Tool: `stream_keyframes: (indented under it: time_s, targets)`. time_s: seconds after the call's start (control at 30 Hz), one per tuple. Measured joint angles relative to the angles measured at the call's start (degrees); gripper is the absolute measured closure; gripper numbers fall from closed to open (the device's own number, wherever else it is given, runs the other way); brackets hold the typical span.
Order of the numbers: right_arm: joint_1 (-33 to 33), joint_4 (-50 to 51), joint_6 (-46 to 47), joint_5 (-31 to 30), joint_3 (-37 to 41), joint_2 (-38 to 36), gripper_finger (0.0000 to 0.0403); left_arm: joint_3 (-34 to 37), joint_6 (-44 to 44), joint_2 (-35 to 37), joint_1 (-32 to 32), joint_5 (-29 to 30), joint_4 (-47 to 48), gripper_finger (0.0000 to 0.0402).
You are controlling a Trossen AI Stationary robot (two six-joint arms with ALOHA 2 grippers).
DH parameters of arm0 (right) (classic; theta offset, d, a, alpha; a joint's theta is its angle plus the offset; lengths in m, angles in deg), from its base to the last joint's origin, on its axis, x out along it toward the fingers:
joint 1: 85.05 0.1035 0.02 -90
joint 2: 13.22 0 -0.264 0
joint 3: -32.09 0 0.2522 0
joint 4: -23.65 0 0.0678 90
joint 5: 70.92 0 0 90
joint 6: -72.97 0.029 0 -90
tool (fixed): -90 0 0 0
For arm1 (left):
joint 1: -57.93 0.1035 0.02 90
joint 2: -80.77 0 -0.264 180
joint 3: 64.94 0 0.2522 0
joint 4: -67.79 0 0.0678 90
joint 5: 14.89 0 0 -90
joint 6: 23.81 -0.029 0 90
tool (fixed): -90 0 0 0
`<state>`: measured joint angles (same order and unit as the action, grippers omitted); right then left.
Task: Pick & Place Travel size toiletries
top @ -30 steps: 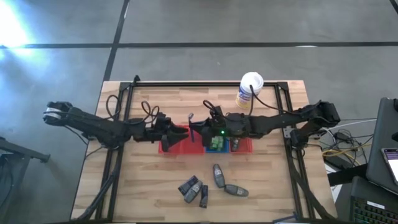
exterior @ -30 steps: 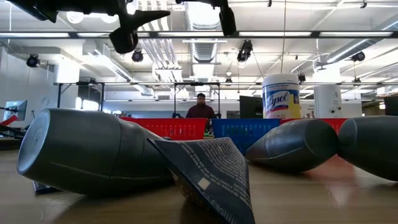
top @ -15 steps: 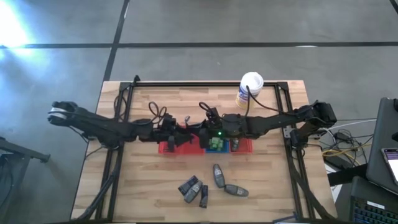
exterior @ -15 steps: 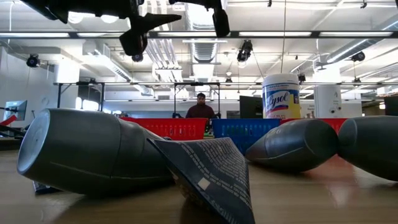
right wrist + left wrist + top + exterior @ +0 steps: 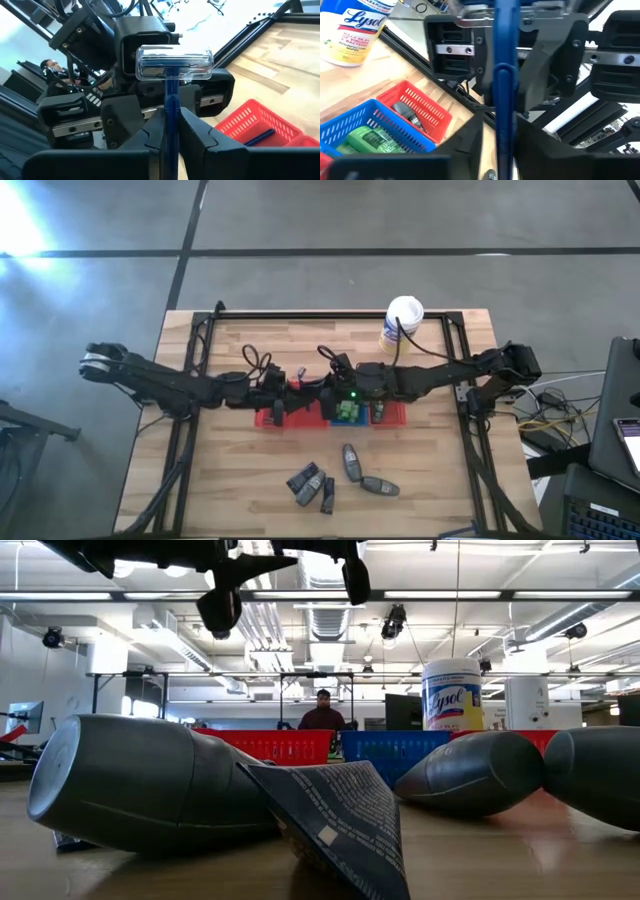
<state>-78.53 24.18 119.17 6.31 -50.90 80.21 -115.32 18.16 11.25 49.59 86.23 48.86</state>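
Note:
A razor with a blue handle and a clear capped head (image 5: 175, 62) hangs in the air above the baskets, between both grippers. My right gripper (image 5: 171, 117) (image 5: 320, 387) is shut on its handle. My left gripper (image 5: 501, 130) (image 5: 298, 391) faces it, open, one finger on each side of the blue handle (image 5: 503, 100). Green bottles (image 5: 347, 410) lie in the blue basket (image 5: 350, 120). A grey tube (image 5: 406, 112) lies in the right red basket. Several grey tubes (image 5: 350, 461) and a dark stick (image 5: 327, 496) lie on the table's near part. My right gripper pinches the razor's blue handle (image 5: 171, 107) between its two fingers, coming level from the table's right. The razor is lifted clear, and its capped head points toward the table's far edge. My left gripper: I cannot tell whether its fingers touch the handle.
A white tub with a yellow label (image 5: 402, 321) stands at the far edge. The left red basket (image 5: 250, 122) holds another blue razor (image 5: 260, 135). A black frame (image 5: 330, 314) runs round the table. A person (image 5: 322, 712) stands far off in the room.
The two grippers have closed in on each other above the baskets: the left one has moved toward the table's right, the right one a little toward the left. The razor has stayed lifted between them.

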Motion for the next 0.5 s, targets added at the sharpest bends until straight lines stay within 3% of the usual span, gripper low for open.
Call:
stream_keyframes:
  time_s: [0.13, 0.5]
  targets:
    - [-0.25, 0.24, -0.12, 1.09, 0.04, -0.03, 0.0359, 0.02, -1.23, 0.0, 0.01, -0.06, 0.24, 0.0371]
    - [-0.28, 5.62, 0.79, 2.65, 0.01, -2.04, 0.0235, 0.15, 3.13, 0.07, 0.05, 3.09, 8.74, 0.037]
